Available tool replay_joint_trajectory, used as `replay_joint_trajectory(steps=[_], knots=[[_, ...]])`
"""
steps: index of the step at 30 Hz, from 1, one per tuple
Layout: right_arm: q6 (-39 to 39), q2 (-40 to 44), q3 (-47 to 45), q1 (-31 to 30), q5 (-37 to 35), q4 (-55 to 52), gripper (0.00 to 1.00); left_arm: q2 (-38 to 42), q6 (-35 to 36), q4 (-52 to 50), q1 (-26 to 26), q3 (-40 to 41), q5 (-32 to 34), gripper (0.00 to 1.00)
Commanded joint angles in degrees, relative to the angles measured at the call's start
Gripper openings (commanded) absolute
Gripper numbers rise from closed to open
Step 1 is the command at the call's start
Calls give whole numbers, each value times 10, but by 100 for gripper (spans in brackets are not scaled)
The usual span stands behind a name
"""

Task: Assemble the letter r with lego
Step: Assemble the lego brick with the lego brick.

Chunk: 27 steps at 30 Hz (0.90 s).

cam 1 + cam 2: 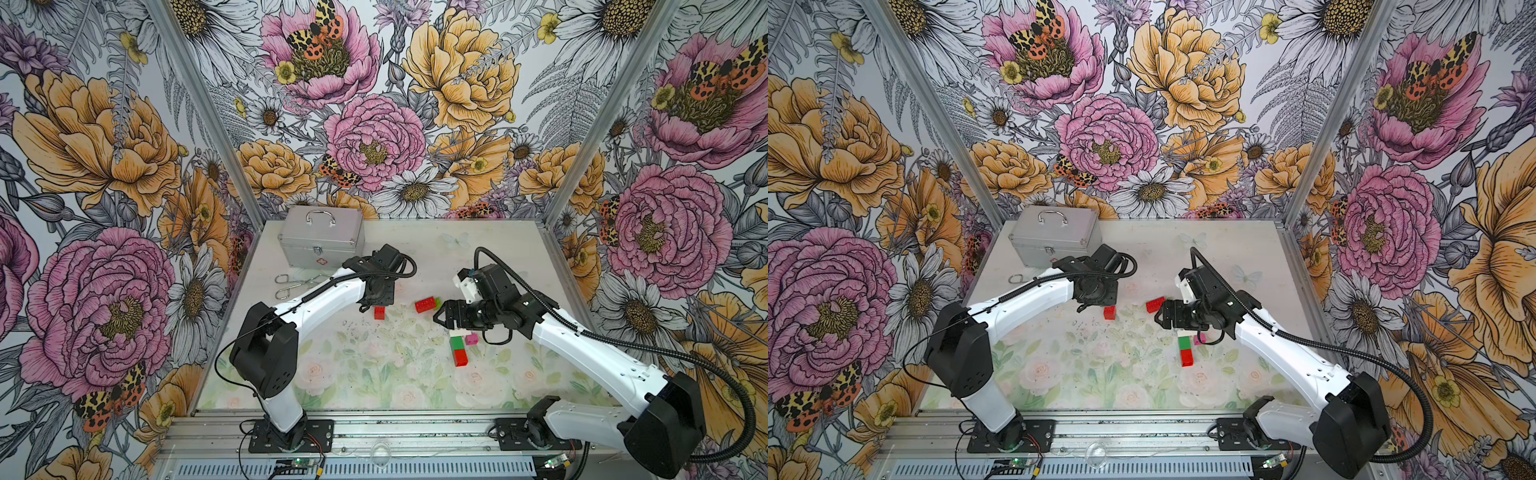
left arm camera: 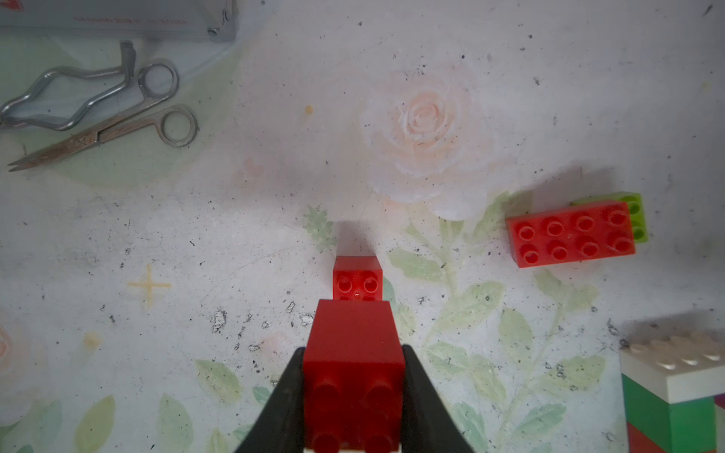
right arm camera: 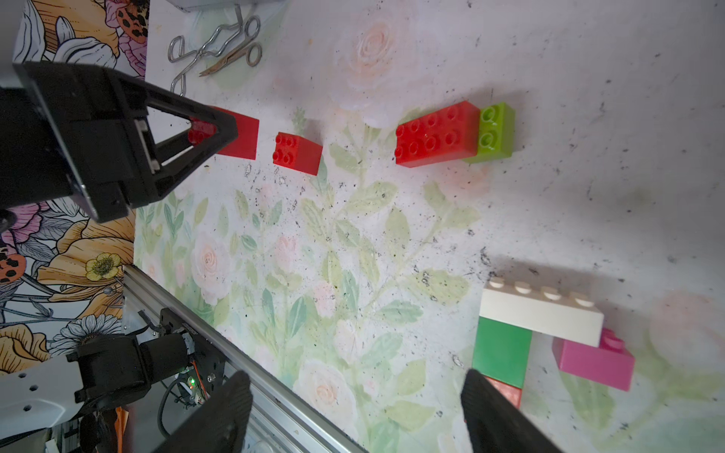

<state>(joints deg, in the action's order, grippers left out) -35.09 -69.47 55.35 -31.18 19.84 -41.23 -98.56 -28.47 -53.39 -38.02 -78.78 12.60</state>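
The left gripper is clamping a small red brick beside a loose red brick in the middle of the table. The right gripper is hanging open over a cluster of white brick, green brick, bottom red brick and pink brick. Nearer the far edge, a long red brick is touching a lime brick.

A red cross sign marks the silver case; its lettering is unreadably blurred.
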Motion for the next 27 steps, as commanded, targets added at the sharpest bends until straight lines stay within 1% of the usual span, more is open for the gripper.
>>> replay_joint_trajectory(steps=[1,14,27], knots=[[-2,8,2,7,9,12,85,-9,7,-9,-7,-13,-2,14],[4,7,-1,24,20,10,85,-33,-2,-7,-18,-7,0,13],[7,-4,3,27,29,8,85,-36,-2,13,0,10,-2,13]])
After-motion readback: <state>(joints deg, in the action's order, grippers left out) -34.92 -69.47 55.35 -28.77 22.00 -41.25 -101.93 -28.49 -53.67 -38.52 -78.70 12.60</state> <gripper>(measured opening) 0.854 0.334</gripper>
